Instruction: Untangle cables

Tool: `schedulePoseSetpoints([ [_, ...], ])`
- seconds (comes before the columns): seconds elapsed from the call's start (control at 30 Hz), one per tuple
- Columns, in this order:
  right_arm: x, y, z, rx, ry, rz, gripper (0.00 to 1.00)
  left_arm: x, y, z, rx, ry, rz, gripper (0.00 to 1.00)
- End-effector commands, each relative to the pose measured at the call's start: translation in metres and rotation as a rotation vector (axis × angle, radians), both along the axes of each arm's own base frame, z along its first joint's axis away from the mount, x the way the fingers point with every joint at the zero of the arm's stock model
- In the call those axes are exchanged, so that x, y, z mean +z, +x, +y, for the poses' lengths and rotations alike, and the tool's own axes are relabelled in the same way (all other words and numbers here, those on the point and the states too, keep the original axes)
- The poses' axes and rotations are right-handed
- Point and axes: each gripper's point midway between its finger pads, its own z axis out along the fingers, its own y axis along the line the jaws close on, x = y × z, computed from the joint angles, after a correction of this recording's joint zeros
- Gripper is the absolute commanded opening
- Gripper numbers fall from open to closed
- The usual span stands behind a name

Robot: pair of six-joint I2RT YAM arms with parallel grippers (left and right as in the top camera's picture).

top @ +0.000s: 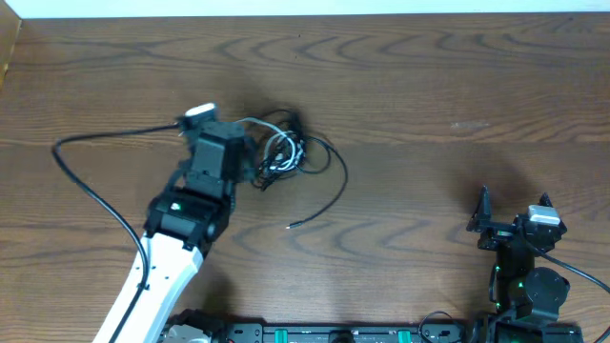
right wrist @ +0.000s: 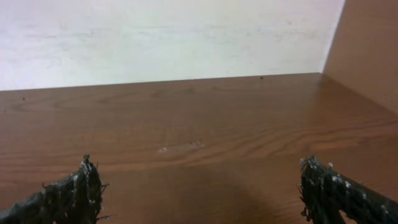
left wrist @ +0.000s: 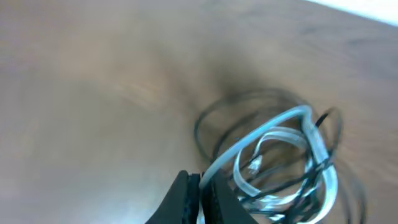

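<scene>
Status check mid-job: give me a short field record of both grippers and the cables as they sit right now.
left gripper: shut, fingertips at the tangle, apparently pinching the white cord
right gripper: open, empty, far right of the table, well away from the cables
white cord: looped, wound in among the black cords
black cords: bunched with the white one; one loose end trails out toward the robot
tangle: not yet separated

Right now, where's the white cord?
Overhead view, left of centre: the white cord is looped inside the tangle of black cords, right at the shut tips of the left gripper.
</scene>
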Motion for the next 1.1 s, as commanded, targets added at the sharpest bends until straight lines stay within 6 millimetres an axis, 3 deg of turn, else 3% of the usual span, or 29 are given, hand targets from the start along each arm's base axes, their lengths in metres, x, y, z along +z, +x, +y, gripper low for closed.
schedulePoseSetpoints([
  [0.0,-0.001,0.0,0.001,0.004,-0.012,0.002,0.99,-0.026,-0.012,0.011,0.253,-0.187,0.091,0.08],
  [0.17,-0.001,0.0,0.001,0.004,-0.012,0.003,0.99,-0.061,-0.016,-0.017,0.181,-0.275,0.257,0.08],
  [0.33,-0.001,0.0,0.001,0.004,-0.012,0.003,0.99,-0.082,-0.018,-0.024,0.174,-0.281,0.339,0.08],
  [0.8,0.002,0.001,0.005,0.027,0.01,-0.01,0.99,-0.084,-0.01,-0.031,0.157,-0.309,0.328,0.08],
  [0.9,0.004,0.002,0.032,0.171,0.183,-0.027,0.99,-0.084,-0.01,-0.031,0.157,-0.309,0.328,0.08],
  [1.07,0.007,-0.003,0.068,0.34,0.728,0.01,0.99,-0.084,-0.01,-0.031,0.157,-0.308,0.329,0.08],
])
